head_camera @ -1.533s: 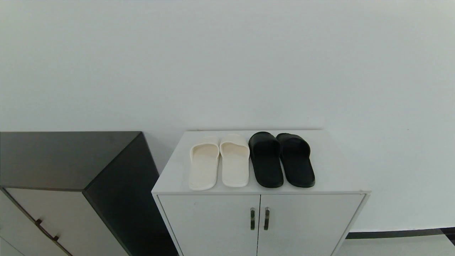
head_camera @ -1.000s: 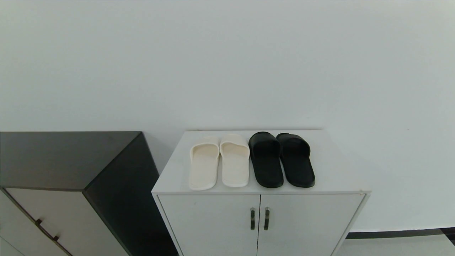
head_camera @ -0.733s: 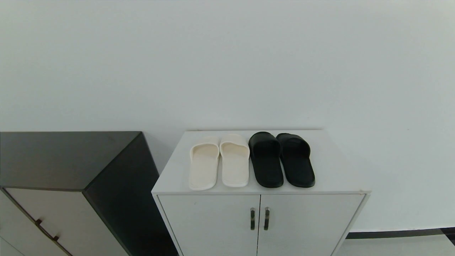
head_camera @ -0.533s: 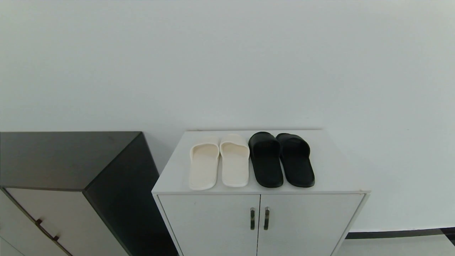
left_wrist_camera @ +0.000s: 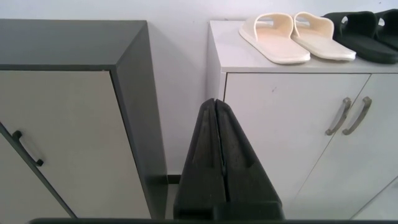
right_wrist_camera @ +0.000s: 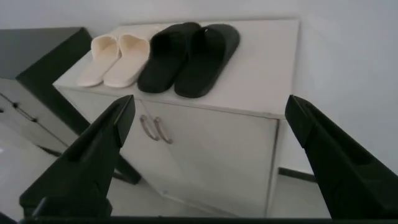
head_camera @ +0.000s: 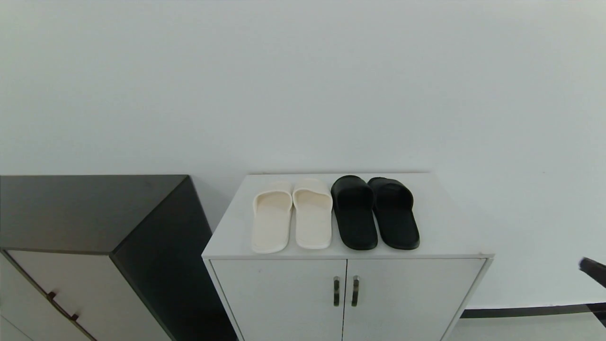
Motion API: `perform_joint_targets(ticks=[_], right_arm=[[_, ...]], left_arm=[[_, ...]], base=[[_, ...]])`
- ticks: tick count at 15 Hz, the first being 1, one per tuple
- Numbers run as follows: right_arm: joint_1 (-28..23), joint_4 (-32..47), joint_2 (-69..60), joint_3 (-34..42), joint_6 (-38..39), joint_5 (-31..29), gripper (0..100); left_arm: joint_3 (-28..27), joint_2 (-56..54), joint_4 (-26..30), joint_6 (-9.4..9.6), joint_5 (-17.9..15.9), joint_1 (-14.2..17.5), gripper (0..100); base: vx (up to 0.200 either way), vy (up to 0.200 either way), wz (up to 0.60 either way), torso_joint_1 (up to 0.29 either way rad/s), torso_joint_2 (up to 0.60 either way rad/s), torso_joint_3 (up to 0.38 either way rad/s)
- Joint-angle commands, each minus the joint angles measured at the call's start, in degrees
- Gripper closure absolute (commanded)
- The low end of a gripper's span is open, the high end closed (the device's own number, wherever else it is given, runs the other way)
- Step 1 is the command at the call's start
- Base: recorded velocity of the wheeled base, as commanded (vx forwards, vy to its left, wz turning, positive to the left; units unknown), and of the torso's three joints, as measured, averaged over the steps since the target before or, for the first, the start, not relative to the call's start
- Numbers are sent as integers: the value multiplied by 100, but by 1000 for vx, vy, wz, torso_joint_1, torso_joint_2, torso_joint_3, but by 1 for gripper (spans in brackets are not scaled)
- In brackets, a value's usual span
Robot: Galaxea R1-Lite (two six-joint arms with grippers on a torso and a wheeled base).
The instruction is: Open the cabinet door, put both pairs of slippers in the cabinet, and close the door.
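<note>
A pair of white slippers (head_camera: 291, 215) and a pair of black slippers (head_camera: 374, 213) lie side by side on top of the white cabinet (head_camera: 445, 237). Both cabinet doors are shut, with two metal handles (head_camera: 345, 290) at the middle seam. My left gripper (left_wrist_camera: 215, 104) is shut with nothing in it, low and to the left of the cabinet front (left_wrist_camera: 292, 118). My right gripper (right_wrist_camera: 208, 112) is wide open and empty, off the cabinet's right front corner, facing the black slippers (right_wrist_camera: 186, 56) and the handles (right_wrist_camera: 154, 129). A dark tip of it (head_camera: 594, 269) shows at the head view's right edge.
A unit with a dark top and side (head_camera: 90, 208) and pale fronts with dark handles (head_camera: 61, 308) stands close to the left of the white cabinet. A plain wall runs behind both. Open floor with a black baseboard (head_camera: 530, 311) lies to the right.
A dark tip of my right gripper has come into the head view at its right edge. The slippers and the cabinet doors have not moved.
</note>
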Motion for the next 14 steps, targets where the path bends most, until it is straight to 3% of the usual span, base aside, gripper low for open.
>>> perform_joint_targets(ticks=[1, 3, 8, 11, 14], right_arm=[[1332, -594, 1683, -430, 689, -947, 0], [1833, -594, 2492, -1107, 935, -1396, 0], [2263, -840, 4267, -2188, 953, -2204, 0], [2387, -1640, 5506, -2794, 891, -3065, 0], [2307, -1860, 6368, -3383, 698, -3364, 0]], left_arm=[[0, 8, 0, 1, -2, 1, 100], [0, 8, 0, 10, -2, 1, 100], [0, 8, 0, 10, -2, 1, 100], [0, 8, 0, 10, -2, 1, 100], [0, 8, 0, 10, -11, 1, 100]], base=[[0, 0, 0, 0, 0, 0], [0, 0, 0, 0, 0, 0], [0, 0, 0, 0, 0, 0], [0, 0, 0, 0, 0, 0], [0, 0, 0, 0, 0, 0]])
